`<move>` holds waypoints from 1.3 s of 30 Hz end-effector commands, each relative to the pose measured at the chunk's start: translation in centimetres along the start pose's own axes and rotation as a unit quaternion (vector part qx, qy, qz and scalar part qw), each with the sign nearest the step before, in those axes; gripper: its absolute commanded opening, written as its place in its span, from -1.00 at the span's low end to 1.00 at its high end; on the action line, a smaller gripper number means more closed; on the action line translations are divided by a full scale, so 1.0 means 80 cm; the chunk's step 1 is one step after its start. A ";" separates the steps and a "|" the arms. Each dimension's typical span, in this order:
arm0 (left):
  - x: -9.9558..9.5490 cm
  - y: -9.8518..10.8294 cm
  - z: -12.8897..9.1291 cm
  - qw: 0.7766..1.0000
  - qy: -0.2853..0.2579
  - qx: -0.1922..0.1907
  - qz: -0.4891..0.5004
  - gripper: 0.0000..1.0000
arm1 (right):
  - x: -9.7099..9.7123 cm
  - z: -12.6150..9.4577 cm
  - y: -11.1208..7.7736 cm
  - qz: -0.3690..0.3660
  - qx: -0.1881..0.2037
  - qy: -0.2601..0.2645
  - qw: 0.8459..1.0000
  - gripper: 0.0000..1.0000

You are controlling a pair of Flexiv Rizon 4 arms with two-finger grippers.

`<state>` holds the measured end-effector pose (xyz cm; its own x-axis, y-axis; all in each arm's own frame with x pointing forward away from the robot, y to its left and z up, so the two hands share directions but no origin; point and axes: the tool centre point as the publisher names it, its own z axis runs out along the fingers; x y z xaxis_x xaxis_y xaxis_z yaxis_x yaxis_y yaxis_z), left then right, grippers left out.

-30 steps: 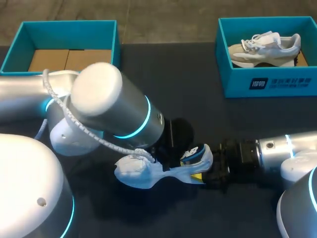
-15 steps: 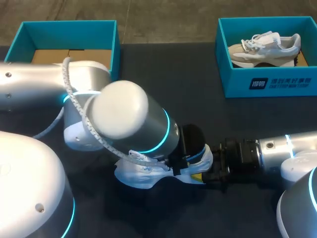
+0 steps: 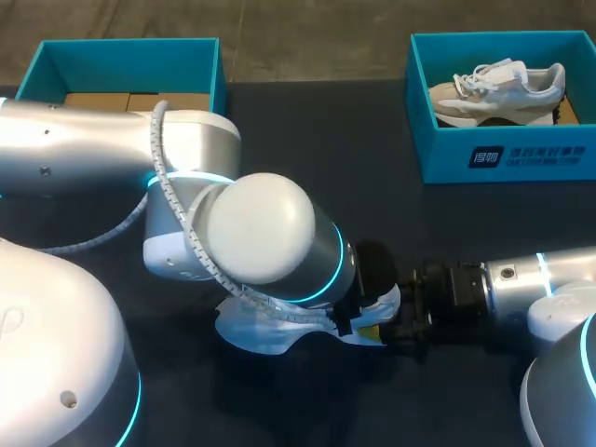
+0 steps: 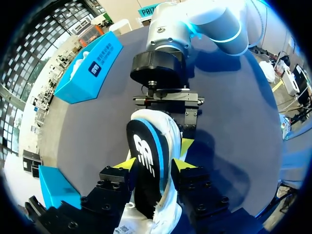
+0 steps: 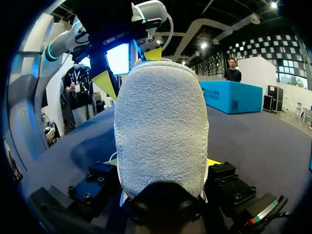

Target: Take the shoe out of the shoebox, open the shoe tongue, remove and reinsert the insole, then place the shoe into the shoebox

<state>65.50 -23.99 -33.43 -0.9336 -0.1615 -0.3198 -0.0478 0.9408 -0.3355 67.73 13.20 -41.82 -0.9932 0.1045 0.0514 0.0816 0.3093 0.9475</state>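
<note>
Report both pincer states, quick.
Left pincer: closed on the shoe, across its insole.
Right pincer: closed on the shoe's heel.

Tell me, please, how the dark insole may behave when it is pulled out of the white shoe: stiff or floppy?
Probably floppy: the insole looks thin at its blue edge. Likely light, so it should lift easily. It may drag inside the shoe, but the right gripper clamps the heel, which should steady it.

The dark table (image 3: 317,140) carries the left shoebox (image 3: 130,51) and the right shoebox (image 3: 540,154), well apart.
</note>
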 end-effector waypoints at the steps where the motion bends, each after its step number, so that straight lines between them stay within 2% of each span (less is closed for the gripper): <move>1: 0.001 -0.006 0.006 1.000 -0.002 -0.004 -0.002 -0.15 | 0.002 0.001 0.000 0.000 0.001 -0.001 1.000 -1.00; 4: 0.000 -0.007 0.008 1.000 -0.003 -0.006 -0.003 -0.18 | 0.002 0.001 0.000 0.000 0.001 -0.001 1.000 -1.00; 7: -0.004 -0.006 0.012 1.000 -0.001 -0.009 -0.005 -0.38 | 0.002 0.001 0.000 0.000 0.001 -0.001 1.000 -1.00; 9: -0.005 -0.006 0.013 1.000 -0.001 -0.010 -0.008 -0.62 | 0.002 0.001 0.000 0.000 0.001 -0.001 1.000 -1.00; 11: -0.006 -0.005 0.013 1.000 -0.001 -0.010 -0.010 -1.00 | 0.002 0.001 0.000 0.000 0.001 -0.001 1.000 -1.00; 21: -0.011 -0.002 0.010 1.000 0.003 -0.002 -0.015 -1.00 | 0.002 0.001 0.000 0.000 0.001 -0.001 1.000 -1.00; 28: -0.007 -0.012 -0.002 1.000 0.002 0.012 -0.005 -1.00 | 0.002 0.001 0.000 0.000 0.001 -0.001 1.000 -1.00; 37: -0.010 -0.020 -0.004 1.000 -0.002 0.021 0.001 -1.00 | 0.002 0.001 0.000 0.000 0.001 -0.001 1.000 -1.00; 38: -0.009 -0.022 -0.004 1.000 -0.004 0.022 0.001 -0.95 | 0.002 0.001 0.000 0.000 0.001 -0.001 1.000 -1.00; 39: -0.008 -0.023 -0.004 1.000 -0.005 0.023 0.002 -0.82 | 0.002 0.001 0.000 0.000 0.001 -0.001 1.000 -1.00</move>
<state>66.28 -25.56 -32.38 -0.9320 -0.1588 -0.3257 -0.0276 0.9273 -0.3733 67.73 13.20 -41.82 -0.9932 0.1046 0.0514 0.0816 0.3093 0.9475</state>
